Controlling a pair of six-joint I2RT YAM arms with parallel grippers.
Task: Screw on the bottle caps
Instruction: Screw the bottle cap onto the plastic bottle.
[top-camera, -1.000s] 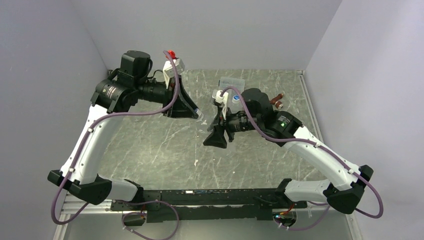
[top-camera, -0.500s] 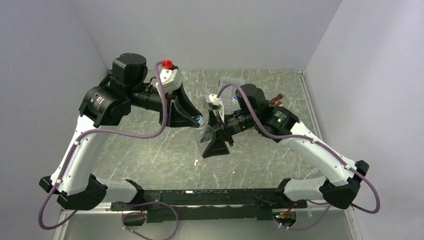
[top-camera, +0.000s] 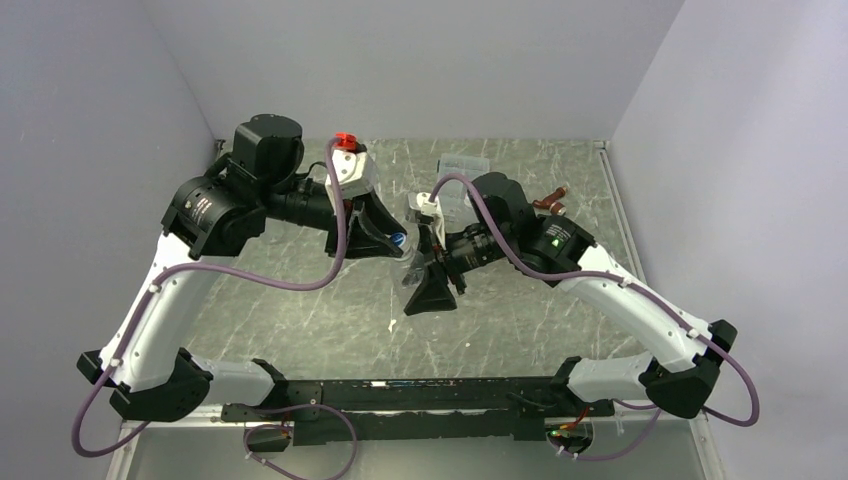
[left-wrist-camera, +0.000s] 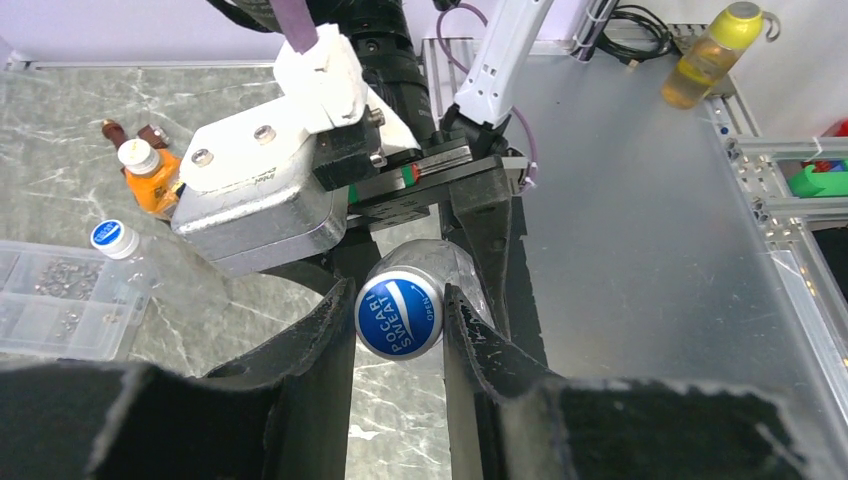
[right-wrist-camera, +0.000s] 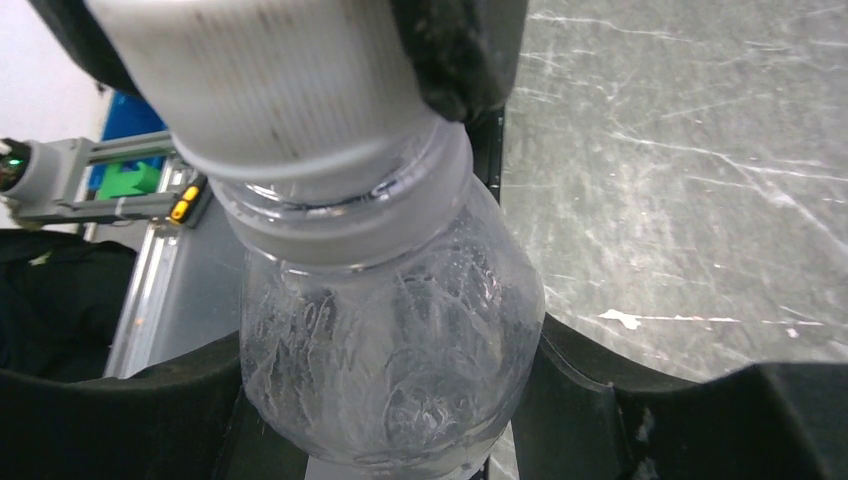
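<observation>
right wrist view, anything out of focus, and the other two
Right wrist: the cap at the top is soft, and the bottle fills the frame. Left wrist: cap print sharp, foreground dark. Top: even light, clear bottle hard to see.

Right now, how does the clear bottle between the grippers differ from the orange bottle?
The clear bottle is gripped, right gripper on its body, left gripper on its blue cap; the orange bottle sits untouched. The orange bottle's pale cap differs from the clear bottle's blue one. Both have caps on.
</observation>
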